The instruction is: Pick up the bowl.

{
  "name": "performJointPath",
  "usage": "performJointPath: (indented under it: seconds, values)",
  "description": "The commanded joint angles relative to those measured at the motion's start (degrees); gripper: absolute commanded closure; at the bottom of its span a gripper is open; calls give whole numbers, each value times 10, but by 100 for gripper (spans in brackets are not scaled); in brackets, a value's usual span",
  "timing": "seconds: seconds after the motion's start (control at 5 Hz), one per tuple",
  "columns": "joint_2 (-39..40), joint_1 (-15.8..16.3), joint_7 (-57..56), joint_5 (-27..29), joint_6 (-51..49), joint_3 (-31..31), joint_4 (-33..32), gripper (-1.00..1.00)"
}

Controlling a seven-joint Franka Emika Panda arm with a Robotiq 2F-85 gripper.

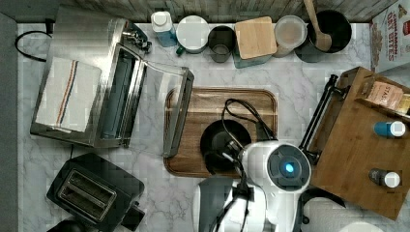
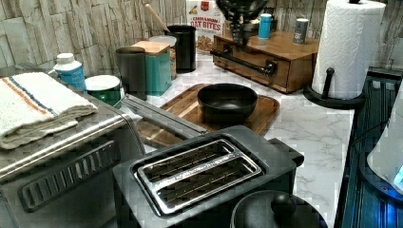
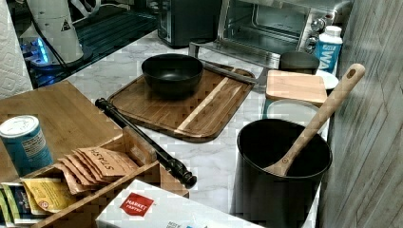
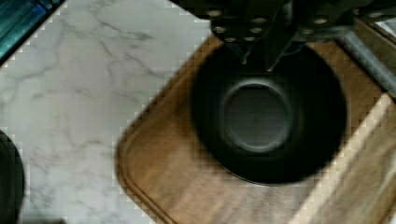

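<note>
The bowl sits on the tray, with the end effector above its rim, gripper slightly open and empty; a descent missing the rim could, likely, tip or skid the bowl.

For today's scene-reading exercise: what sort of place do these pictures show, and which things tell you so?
Most likely a kitchen counter: a toaster and a toaster oven stand on marble, with a paper-towel roll close by.
</note>
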Motion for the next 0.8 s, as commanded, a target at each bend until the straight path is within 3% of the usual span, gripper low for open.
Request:
performJointPath:
  seconds: [0.2, 0.6, 0.8]
  values:
    - [-39, -40, 9, -27, 30, -16, -56, -100]
    - [-49, -45, -38, 4, 104, -27, -156, -100]
    - [-54, -49, -35, 8, 117, -29, -175, -100]
